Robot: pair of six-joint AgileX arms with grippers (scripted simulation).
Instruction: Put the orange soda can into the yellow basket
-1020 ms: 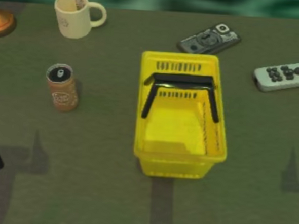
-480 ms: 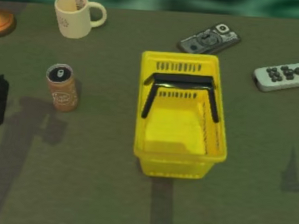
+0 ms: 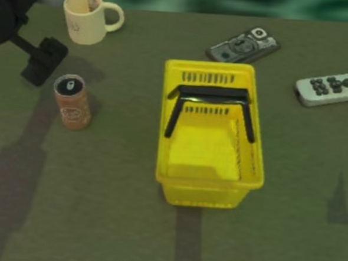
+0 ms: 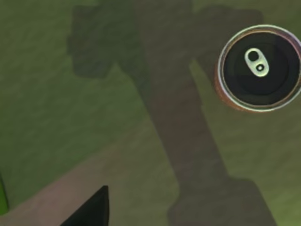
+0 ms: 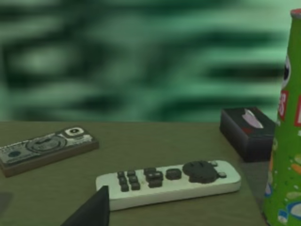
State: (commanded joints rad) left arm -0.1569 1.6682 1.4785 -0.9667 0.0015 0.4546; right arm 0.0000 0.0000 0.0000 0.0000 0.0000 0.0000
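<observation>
The left gripper (image 3: 43, 60) hovers just beside the upright orange soda can (image 3: 72, 100); whether its fingers are apart I cannot tell. The yellow basket (image 3: 251, 165) sits well apart.

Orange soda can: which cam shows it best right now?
Top view: the orange soda can shows whole, upright, lid and labelled side, at the table's left, with the left gripper just beyond it. The left wrist view catches only its lid from straight above. The right wrist view does not show it.
</observation>
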